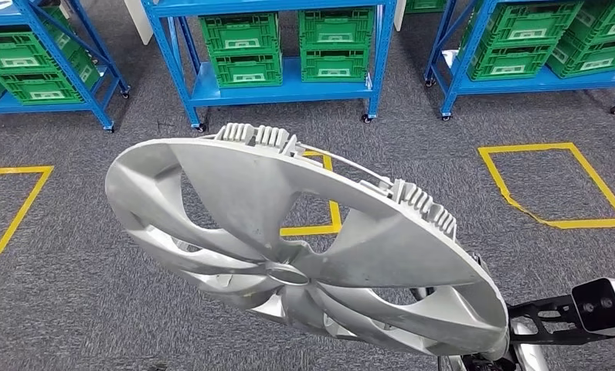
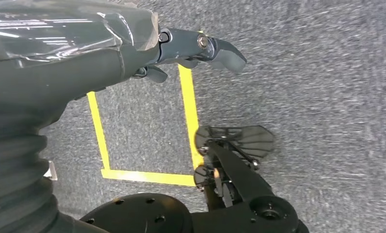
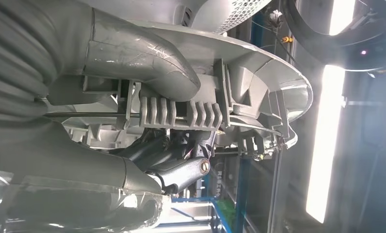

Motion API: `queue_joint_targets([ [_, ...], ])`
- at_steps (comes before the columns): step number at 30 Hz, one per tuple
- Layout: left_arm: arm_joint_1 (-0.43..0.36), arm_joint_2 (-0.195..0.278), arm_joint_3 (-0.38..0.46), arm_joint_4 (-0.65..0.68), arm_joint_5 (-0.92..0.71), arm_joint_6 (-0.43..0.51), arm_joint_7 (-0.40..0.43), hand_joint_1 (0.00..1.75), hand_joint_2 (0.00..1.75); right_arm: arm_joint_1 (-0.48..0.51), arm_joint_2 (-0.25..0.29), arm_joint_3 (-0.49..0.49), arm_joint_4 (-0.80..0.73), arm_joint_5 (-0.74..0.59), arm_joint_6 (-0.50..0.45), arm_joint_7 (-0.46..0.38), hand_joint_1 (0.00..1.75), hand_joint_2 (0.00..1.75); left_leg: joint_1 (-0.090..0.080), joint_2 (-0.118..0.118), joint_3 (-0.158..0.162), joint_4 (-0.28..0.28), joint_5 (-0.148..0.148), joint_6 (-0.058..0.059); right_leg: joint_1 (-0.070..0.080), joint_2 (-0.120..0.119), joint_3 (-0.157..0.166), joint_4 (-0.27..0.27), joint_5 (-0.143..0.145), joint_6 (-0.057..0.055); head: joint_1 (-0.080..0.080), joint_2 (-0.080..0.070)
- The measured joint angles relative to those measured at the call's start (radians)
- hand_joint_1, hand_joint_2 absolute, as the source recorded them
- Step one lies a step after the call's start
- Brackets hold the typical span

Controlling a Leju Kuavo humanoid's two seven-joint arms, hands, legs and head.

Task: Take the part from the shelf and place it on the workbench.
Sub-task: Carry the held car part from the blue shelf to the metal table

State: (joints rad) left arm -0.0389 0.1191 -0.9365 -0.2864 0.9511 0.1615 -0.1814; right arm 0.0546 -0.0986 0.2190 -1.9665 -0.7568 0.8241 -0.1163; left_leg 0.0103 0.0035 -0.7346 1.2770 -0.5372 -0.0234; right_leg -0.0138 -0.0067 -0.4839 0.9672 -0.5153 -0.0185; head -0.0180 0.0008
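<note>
- Far left we see a blue shelf (image 1: pixel 65 58) with green crates (image 1: pixel 38 66) stacked on it; we cannot see inside them.
- Middle blue shelf (image 1: pixel 289 89) carries four green crates (image 1: pixel 246 46), two stacks side by side; their contents are hidden by the slatted walls.
- Right blue shelf (image 1: pixel 474 62) also holds stacked green crates (image 1: pixel 524 42); contents cannot be told.
- Yellow tape squares (image 1: pixel 555 185) mark the grey carpet (image 1: pixel 73 301) in front of the shelves.
- Left hand (image 2: pixel 181 51): seen from its wrist camera over the carpet and a yellow tape outline (image 2: pixel 147 174), fingers (image 2: pixel 225 51) stretched out, apart, holding nothing, touching nothing.
- The part, a silver wheel cover (image 1: pixel 289 232), sits tilted in mid-air in the head view, spoked face toward the camera, ribbed clips along its far rim, above the carpet and well apart from the shelves.
- Right hand (image 3: pixel 167 121): wrist view shows the thick grey thumb (image 3: pixel 147 58) pressed on one side of the wheel cover's rim and the darker fingers (image 3: pixel 181 165) curled against the other side, just under the ribbed clip block, so we read it as gripping the cover at its edge.
- In the head view the right arm's bracket and camera (image 1: pixel 606 305) sit just beside the cover's lower right rim; the fingers themselves are hidden behind the cover there.
</note>
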Motion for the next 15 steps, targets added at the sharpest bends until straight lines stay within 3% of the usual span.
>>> queue_joint_targets([
  [1,0.001,0.0,0.001,0.0,0.0,0.0,-0.001,0.0,1.75,0.001,0.0,0.0,0.0,0.0,0.001,0.0,1.75,1.75,0.0,0.0,0.03,-0.028,0.019,0.003,0.001,0.001,-0.005,0.002,0.004,0.001,0.0,0.0],
  [3,0.003,0.0,0.003,0.001,0.001,0.0,-0.004,0.0,1.75,0.002,0.0,0.0,0.0,0.0,0.004,0.0,1.75,1.75,-0.002,-0.003,0.124,-0.162,0.061,0.018,0.004,0.001,-0.009,0.005,0.008,0.004,0.0,0.0],
  [5,0.004,0.003,0.005,0.003,0.001,-0.001,-0.007,0.0,1.75,0.001,-0.001,0.0,0.0,0.0,0.005,0.0,1.75,1.75,-0.009,-0.005,0.188,-0.263,0.072,0.036,0.005,0.0,-0.016,0.005,0.014,0.012,0.002,0.0],
  [8,0.007,0.006,0.008,0.006,0.002,-0.002,-0.008,0.0,1.75,0.003,-0.004,0.0,0.0,0.0,0.006,0.0,1.75,1.75,-0.014,-0.003,0.203,-0.3,0.074,0.048,0.003,-0.001,-0.025,0.006,0.021,0.027,0.0,0.0],
  [10,0.006,0.004,0.01,0.007,0.002,-0.002,-0.008,0.0,1.75,0.004,-0.008,-0.001,-0.002,0.0,0.006,-0.001,1.75,1.75,-0.008,-0.001,0.209,-0.325,0.086,0.057,0.006,0.001,-0.045,0.04,0.001,0.029,0.001,0.0],
  [13,0.005,0.001,0.014,0.007,0.002,-0.003,-0.009,0.0,1.75,0.009,-0.014,-0.002,-0.002,-0.001,0.006,-0.001,1.75,1.75,-0.007,0.001,0.201,-0.334,0.096,0.063,0.001,0.004,-0.139,0.225,-0.075,0.028,0.004,0.0],
  [14,0.005,-0.001,0.015,0.007,0.002,-0.004,-0.009,0.0,1.75,0.012,-0.016,-0.002,-0.002,-0.001,0.006,-0.001,1.75,1.75,-0.007,0.001,0.196,-0.332,0.098,0.063,-0.002,0.004,-0.165,0.277,-0.089,0.033,0.004,0.0],
  [15,0.006,-0.002,0.015,0.007,0.002,-0.004,-0.009,0.0,1.75,0.015,-0.017,-0.003,-0.001,-0.001,0.006,-0.001,1.75,1.75,-0.007,0.001,0.192,-0.328,0.098,0.062,-0.005,0.004,-0.175,0.296,-0.088,0.042,0.004,0.0],
])
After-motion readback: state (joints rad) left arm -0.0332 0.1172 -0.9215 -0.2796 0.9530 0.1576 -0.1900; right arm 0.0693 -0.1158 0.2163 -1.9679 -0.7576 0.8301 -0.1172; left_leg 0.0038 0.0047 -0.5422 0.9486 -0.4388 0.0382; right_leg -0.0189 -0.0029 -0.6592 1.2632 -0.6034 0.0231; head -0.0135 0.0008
